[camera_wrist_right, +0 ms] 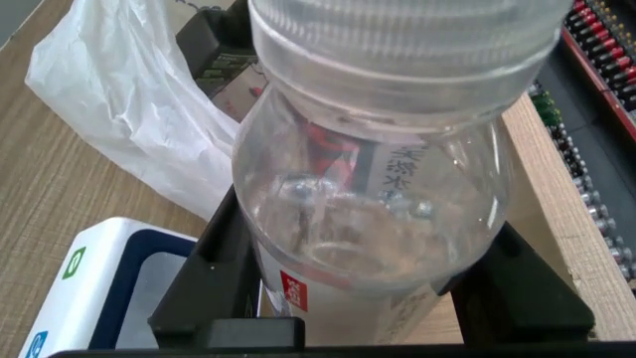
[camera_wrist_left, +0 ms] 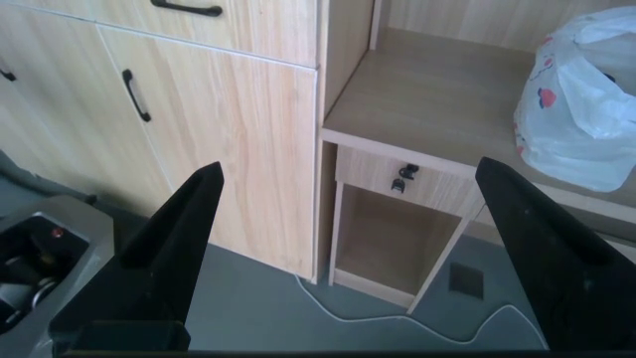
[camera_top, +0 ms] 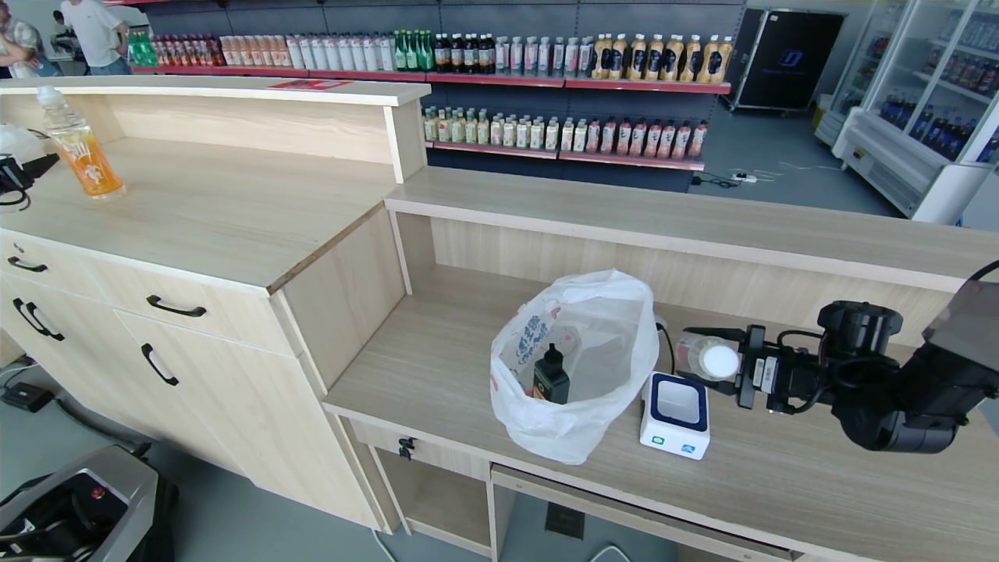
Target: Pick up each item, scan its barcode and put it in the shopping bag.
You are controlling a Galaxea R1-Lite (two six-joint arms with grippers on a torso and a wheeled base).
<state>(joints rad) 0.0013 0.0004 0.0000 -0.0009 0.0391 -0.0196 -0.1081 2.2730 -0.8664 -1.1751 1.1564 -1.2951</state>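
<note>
R gripper [camera_top: 693,357] clamped on clear bottle [camera_top: 709,359] just behind scanner [camera_top: 675,414]. Long axis lies along the jaws, base twd shopping bag [camera_top: 577,359], left of scanner. L gripper [camera_wrist_left: 348,167] spread open, empty, far off.

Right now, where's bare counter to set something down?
Upper counter right of the orange bottle: wide and bare. Lower counter between cabinet wall and shopping bag: bare. Crowded: bag, scanner and right claw holding the clear bottle sit close together.
</note>
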